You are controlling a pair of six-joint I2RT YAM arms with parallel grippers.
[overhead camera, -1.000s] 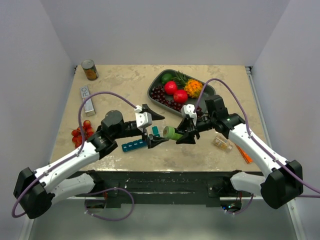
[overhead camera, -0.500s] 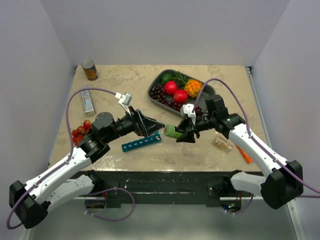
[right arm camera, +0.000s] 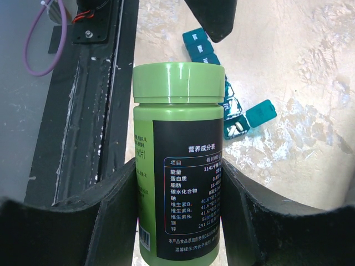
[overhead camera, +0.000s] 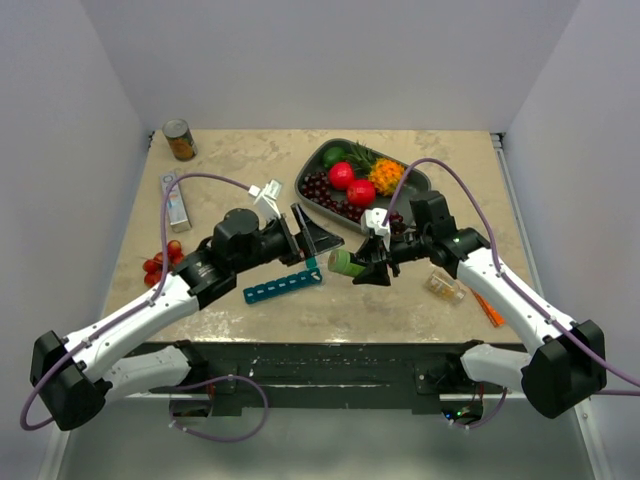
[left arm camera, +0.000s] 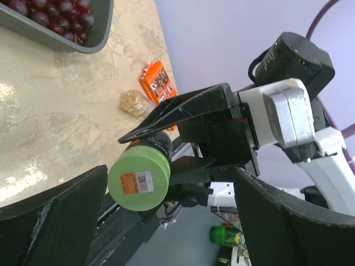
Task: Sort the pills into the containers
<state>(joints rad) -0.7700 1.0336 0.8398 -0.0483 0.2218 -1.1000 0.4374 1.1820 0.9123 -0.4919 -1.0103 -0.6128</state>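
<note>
My right gripper (overhead camera: 362,268) is shut on a green pill bottle (overhead camera: 345,264) with a black label, held on its side above the table with its cap pointing left. The bottle (right arm camera: 177,166) fills the right wrist view between the two pads. My left gripper (overhead camera: 315,238) stands open just left of the cap, holding nothing. In the left wrist view the cap (left arm camera: 138,178) faces the camera, ahead of the fingers (left arm camera: 52,221). The teal containers strip (overhead camera: 283,287) lies on the table below both grippers. One lid is up, and white pills (right arm camera: 237,127) lie in that compartment.
A dark grey fruit tray (overhead camera: 318,160) sits at the back centre. A can (overhead camera: 180,140) and a slim box (overhead camera: 176,200) stand at the back left, with cherry tomatoes (overhead camera: 163,262) near the left edge. A small clear jar (overhead camera: 445,287) and an orange packet (overhead camera: 488,308) lie at the right.
My left arm has turned its wrist and kept its open gripper near the bottle's cap. The right gripper and bottle have stayed put.
</note>
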